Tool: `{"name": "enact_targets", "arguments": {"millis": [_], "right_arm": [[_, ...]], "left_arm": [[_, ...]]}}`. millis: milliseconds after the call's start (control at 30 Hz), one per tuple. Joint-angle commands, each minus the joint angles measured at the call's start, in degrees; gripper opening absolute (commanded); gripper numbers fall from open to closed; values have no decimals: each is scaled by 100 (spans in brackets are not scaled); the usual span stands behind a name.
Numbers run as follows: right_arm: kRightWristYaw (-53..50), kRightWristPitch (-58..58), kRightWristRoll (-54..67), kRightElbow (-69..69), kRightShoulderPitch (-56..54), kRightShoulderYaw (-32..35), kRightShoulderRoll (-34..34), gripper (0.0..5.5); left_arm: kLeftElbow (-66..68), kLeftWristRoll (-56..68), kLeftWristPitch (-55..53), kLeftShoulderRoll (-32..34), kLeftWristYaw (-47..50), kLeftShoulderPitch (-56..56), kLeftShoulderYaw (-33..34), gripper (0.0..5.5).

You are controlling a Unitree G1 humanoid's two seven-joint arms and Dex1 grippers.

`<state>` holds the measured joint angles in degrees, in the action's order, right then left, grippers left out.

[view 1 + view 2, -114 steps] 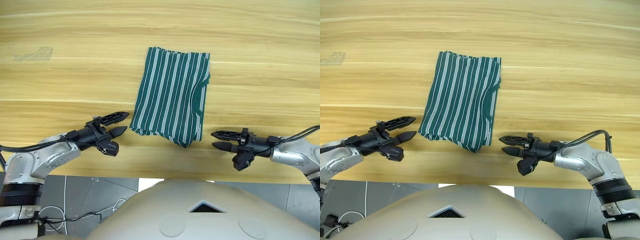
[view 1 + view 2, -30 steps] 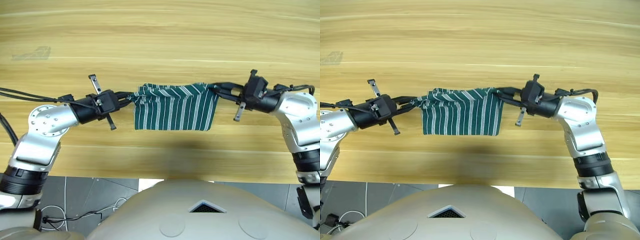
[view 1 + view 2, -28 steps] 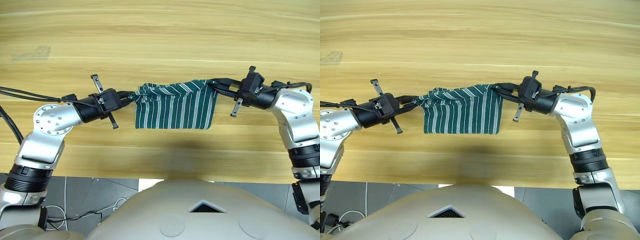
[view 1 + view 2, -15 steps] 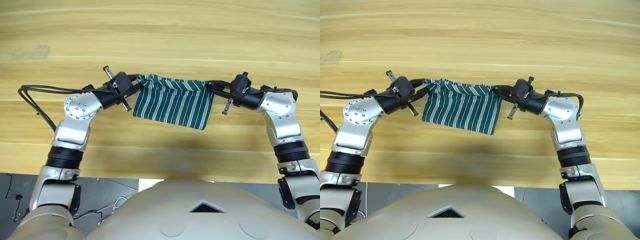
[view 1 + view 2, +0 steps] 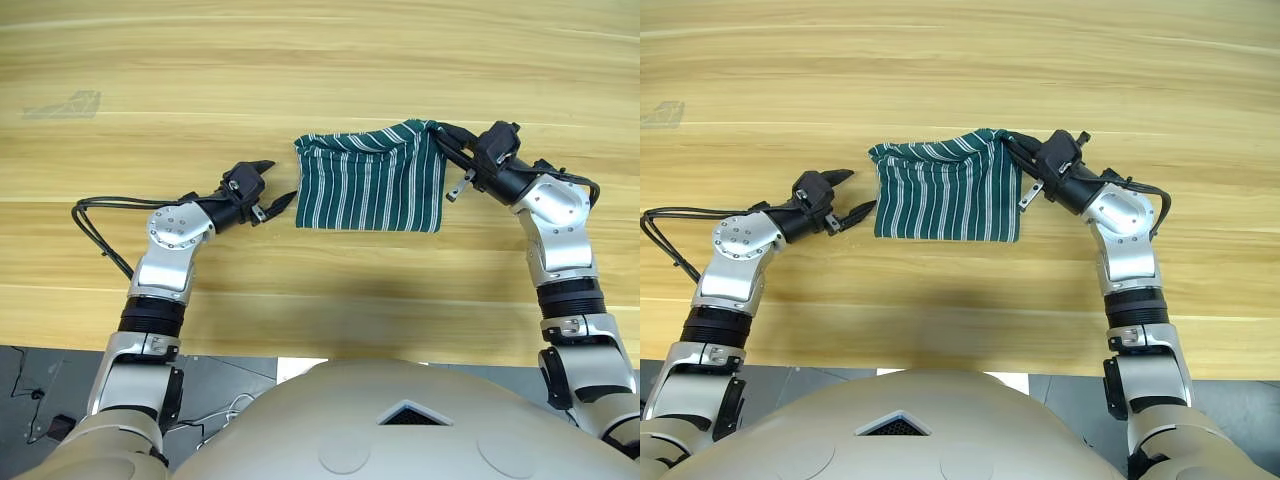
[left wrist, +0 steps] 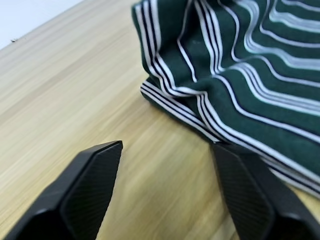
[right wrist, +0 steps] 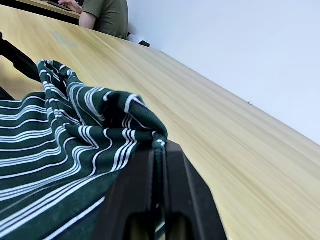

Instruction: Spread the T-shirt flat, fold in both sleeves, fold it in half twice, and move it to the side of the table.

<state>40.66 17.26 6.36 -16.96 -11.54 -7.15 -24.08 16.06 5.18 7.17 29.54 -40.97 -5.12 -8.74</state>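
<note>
The green T-shirt (image 5: pixel 368 182) with white stripes lies folded into a small rectangle on the wooden table (image 5: pixel 300 60). Its far right corner is lifted, and my right gripper (image 5: pixel 441 134) is shut on that corner. In the right wrist view the fingers (image 7: pixel 176 180) pinch the bunched hem of the T-shirt (image 7: pixel 60 135). My left gripper (image 5: pixel 281 181) stands open just left of the shirt, apart from it, low over the table. In the left wrist view its two fingertips (image 6: pixel 112 150) frame bare wood, with the T-shirt's folded edge (image 6: pixel 235 65) right ahead.
The wooden table stretches wide on all sides of the shirt, with free room to the far side, left and right. Its near edge (image 5: pixel 300 355) runs close below the arms. A faint mark (image 5: pixel 70 104) shows at the far left.
My left gripper has let go of the shirt's left corner, opened and come slightly nearer to me. The shirt lies on the table with its far right corner lifted. My right gripper keeps its corner, moved a little farther away.
</note>
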Motion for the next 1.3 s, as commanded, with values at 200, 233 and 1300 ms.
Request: {"name": "enact_targets", "arguments": {"millis": [200,233,1300], "right_arm": [[-272,213,-383,-239,-77,25,55,151],[-506,373,-573,-327,-137,46,62,151],[-2354,58,-3905,-5976,-3381,-2466,1111,151]], "left_arm": [[-117,164,152,-215,-12,98,268,482],[-129,187,167,-214,-46,134,270,494],[-2667,898,-167,-1461,2304,336,1657,537]]}}
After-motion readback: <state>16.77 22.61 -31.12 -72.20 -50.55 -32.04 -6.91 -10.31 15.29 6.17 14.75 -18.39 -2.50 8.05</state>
